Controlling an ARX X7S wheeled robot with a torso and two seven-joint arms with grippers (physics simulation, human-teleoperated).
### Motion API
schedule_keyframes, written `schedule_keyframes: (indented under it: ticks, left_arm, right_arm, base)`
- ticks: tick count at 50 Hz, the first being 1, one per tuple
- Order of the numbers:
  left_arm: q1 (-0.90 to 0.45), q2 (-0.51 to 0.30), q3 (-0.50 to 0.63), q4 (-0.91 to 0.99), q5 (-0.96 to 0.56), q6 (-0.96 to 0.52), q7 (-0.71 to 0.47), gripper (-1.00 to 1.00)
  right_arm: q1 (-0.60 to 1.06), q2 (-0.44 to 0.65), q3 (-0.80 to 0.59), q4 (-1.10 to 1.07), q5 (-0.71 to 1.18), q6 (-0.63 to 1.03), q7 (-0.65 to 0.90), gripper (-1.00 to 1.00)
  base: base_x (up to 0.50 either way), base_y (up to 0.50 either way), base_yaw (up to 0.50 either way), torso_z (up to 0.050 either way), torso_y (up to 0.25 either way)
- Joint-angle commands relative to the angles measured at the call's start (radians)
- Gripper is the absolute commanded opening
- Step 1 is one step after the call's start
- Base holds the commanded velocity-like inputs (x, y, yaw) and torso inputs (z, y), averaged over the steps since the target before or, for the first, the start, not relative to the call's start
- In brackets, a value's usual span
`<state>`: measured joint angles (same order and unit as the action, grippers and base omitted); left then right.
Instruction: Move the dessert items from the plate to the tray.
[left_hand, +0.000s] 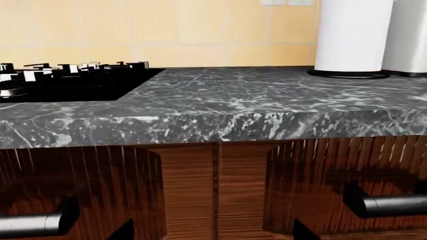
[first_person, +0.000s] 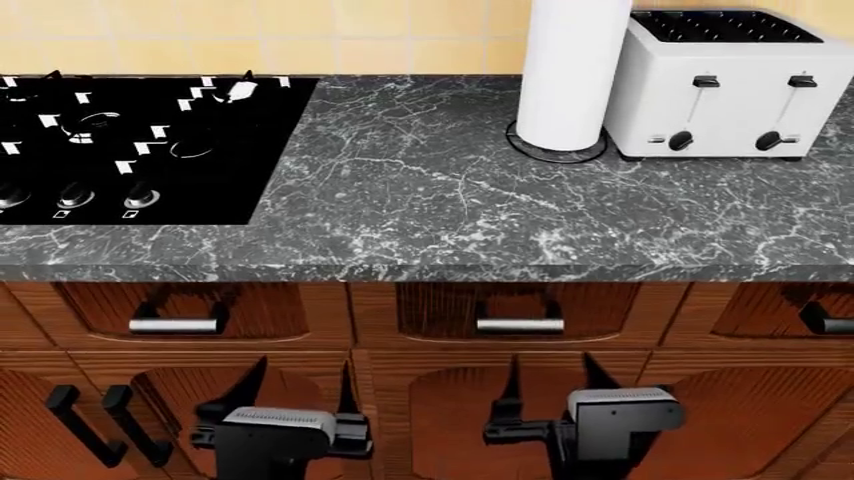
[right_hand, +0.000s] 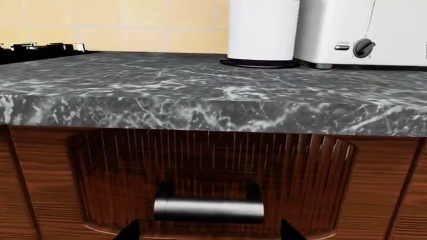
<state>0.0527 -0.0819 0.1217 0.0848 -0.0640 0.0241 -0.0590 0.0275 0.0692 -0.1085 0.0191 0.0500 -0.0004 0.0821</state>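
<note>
The donuts, their plate and the black tray are out of view in every frame. My left gripper (first_person: 299, 388) hangs below the counter edge in front of the wooden drawers, jaws apart and empty; only its fingertips (left_hand: 124, 232) show in the left wrist view. My right gripper (first_person: 551, 378) is at the same height to its right, jaws apart and empty, facing a drawer handle (right_hand: 209, 210); its fingertips (right_hand: 131, 231) just show in the right wrist view.
A dark marble countertop (first_person: 441, 200) runs across the scene. A black glass stovetop (first_person: 147, 150) sits at its left. A white paper-towel roll (first_person: 571, 70) and a white toaster (first_person: 727, 85) stand at the back right. Wooden drawers with metal handles (first_person: 521, 324) lie below.
</note>
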Motion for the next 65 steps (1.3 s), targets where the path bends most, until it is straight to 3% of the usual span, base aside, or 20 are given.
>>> schedule_keyframes:
  ticks: [1,9,11,13,14,18,19,23,36,49,65]
  left_arm:
    - [0.013,-0.024,0.045,0.009,-0.052,-0.006,0.042,1.0]
    - [0.01,-0.037,0.086,0.002,-0.079,-0.022,0.082,1.0]
    - [-0.124,-0.144,0.012,0.302,-0.248,-0.322,0.084,1.0]
    - [-0.242,-0.198,-0.055,0.435,-0.368,-0.622,0.063,1.0]
    - [-0.28,-0.212,-0.075,0.464,-0.407,-0.764,0.058,1.0]
    - [-0.367,-0.242,-0.123,0.522,-0.508,-0.924,0.048,1.0]
    - [-0.386,-0.249,-0.131,0.525,-0.534,-0.957,0.053,1.0]
    - [-0.442,-0.271,-0.146,0.523,-0.606,-1.046,0.075,1.0]
    - [-0.539,-0.303,-0.236,0.554,-0.795,-1.251,0.076,1.0]
    - [-0.554,-0.303,-0.315,0.602,-0.876,-1.305,0.03,1.0]
    - [-0.553,-0.303,-0.322,0.614,-0.895,-1.305,0.007,1.0]
  right_arm:
    - [-0.012,0.013,-0.057,-0.003,-0.002,-0.009,-0.006,1.0]
    - [-0.021,0.024,-0.11,-0.007,-0.009,-0.003,-0.028,1.0]
    - [-0.02,0.026,-0.127,0.003,-0.012,-0.003,-0.034,1.0]
    - [-0.025,0.028,-0.142,0.009,-0.015,-0.008,-0.04,1.0]
    - [-0.029,0.104,-0.092,-0.141,0.06,0.142,-0.068,1.0]
    - [0.14,0.249,0.109,-0.715,0.317,0.742,-0.104,1.0]
    - [0.17,0.264,0.13,-0.738,0.347,0.892,-0.109,1.0]
    - [0.246,0.292,0.17,-0.78,0.415,1.064,-0.122,1.0]
    - [0.406,0.33,0.303,-0.854,0.592,1.365,-0.149,1.0]
    - [0.433,0.34,0.352,-0.886,0.626,1.42,-0.129,1.0]
    - [0.472,0.338,0.43,-0.918,0.692,1.495,-0.109,1.0]
  base:
    - [0.0,0.0,0.0,0.05,0.0]
    - [0.0,0.0,0.0,0.05,0.0]
    - [0.0,0.0,0.0,0.05,0.0]
    - [0.0,0.0,0.0,0.036,0.0]
    - [0.0,0.0,0.0,0.0,0.0]
    - [0.0,0.0,0.0,0.0,0.0]
    - [0.0,0.0,0.0,0.0,0.0]
    - [0.0,0.0,0.0,0.0,0.0]
    - [0.0,0.0,0.0,0.0,0.0]
    - [0.0,-0.48,0.0,0.0,0.0]
    - [0.0,-0.5,0.0,0.0,0.0]
